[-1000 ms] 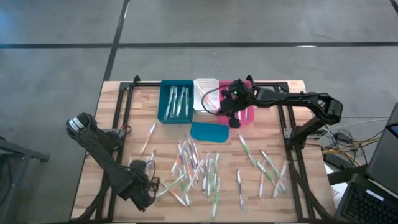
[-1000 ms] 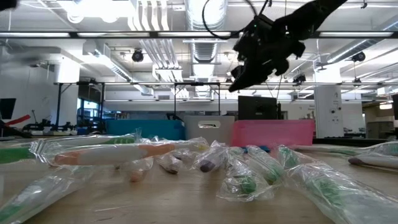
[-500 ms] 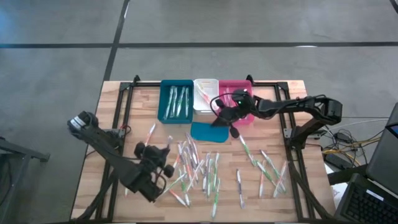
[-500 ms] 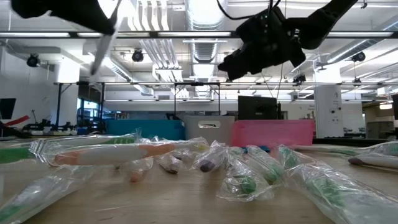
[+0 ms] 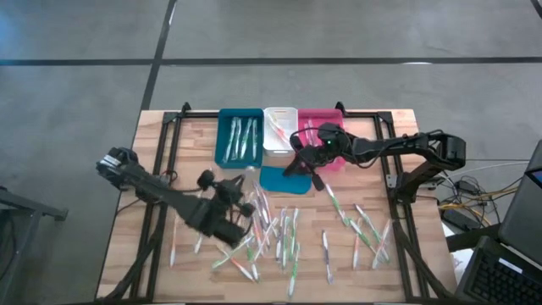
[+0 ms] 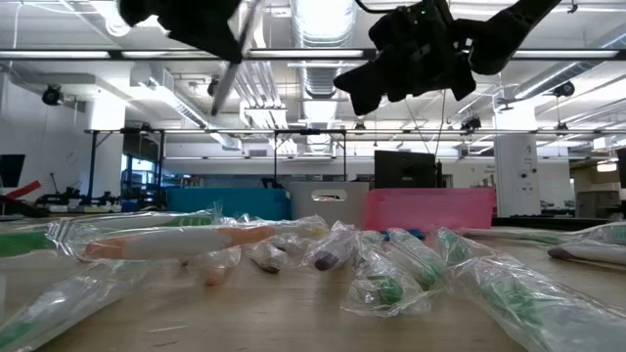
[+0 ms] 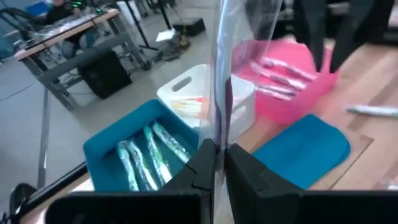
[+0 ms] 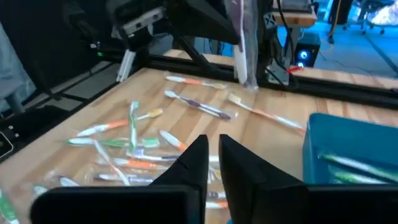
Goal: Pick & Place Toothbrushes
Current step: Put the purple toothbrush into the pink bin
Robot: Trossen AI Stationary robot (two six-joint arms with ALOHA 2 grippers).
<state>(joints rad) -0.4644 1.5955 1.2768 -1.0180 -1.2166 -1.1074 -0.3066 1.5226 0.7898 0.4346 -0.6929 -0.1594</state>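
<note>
A: Since the left gripper (image 7: 214, 163) pinches a wrapped brush (image 7: 219, 74) upright over the table, is it bound for the bins (image 5: 240, 135)?
B: Likely; the right gripper (image 8: 213, 152), nearly closed, holds nothing.

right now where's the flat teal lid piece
In the high view the flat teal lid lies on the table just in front of the white bin and pink bin, between them and the toothbrush pile, under the right gripper.

Bare wood (image 5: 186, 161) left of the teal bin (image 5: 240, 137) (toothbrushes (image 5: 271, 229) crowd the middle).
</note>
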